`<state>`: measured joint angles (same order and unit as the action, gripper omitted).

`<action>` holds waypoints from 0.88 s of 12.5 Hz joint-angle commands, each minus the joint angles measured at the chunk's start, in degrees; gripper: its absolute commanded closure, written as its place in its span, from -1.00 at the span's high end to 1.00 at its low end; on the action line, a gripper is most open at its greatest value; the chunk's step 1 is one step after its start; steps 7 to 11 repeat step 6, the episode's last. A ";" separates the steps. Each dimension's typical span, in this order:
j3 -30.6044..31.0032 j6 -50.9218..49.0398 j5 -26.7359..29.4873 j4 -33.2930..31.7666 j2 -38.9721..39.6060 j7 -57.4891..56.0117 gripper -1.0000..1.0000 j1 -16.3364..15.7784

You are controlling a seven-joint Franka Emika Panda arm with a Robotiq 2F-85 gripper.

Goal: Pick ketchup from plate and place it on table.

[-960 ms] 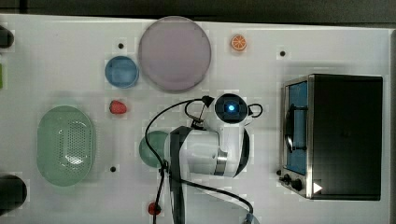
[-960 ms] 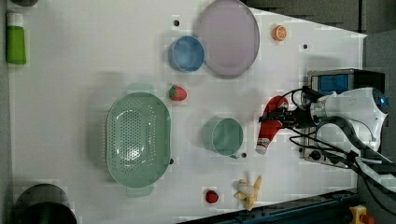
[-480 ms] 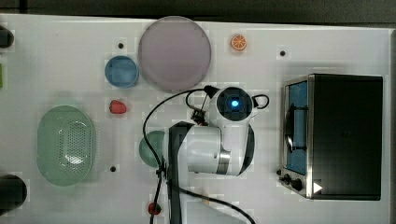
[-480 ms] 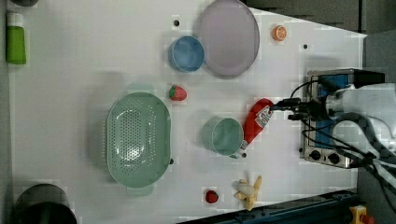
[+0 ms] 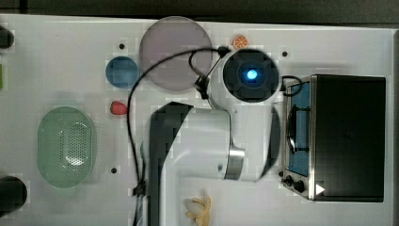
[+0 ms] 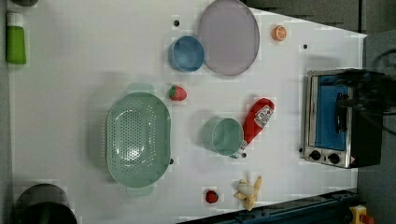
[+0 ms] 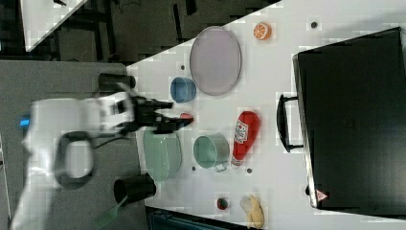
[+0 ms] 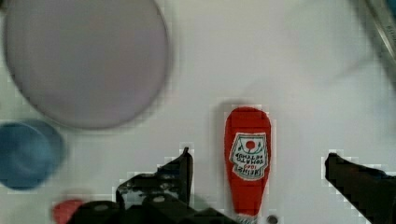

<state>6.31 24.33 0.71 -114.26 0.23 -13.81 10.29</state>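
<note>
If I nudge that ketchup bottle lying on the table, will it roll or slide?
The ketchup lies flat on the table beside the green cup. Its rounded, tapering body suggests it may roll sideways in a curve rather than straight. It looks like a small toy, so probably light and easily shoved.

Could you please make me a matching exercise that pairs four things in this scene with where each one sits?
Things:
1. ketchup
2. plate
3. orange slice
4. green bottle

Places, as seen in the left view:
A. top left corner of the table
B. lying beside the green cup
C. right of the plate
D. right of the blue bowl

Pairs: 1-B, 2-D, 3-C, 4-A
</note>
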 commanded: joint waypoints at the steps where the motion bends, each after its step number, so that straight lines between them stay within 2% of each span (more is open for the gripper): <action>1: 1.39 -8.97 0.07 7.92 -2.74 12.77 1.00 0.04; 5: 1.55 -22.58 -0.37 16.87 -2.72 12.77 1.00 0.06; 11: 1.37 -23.55 -0.37 17.62 -2.72 12.77 1.00 0.11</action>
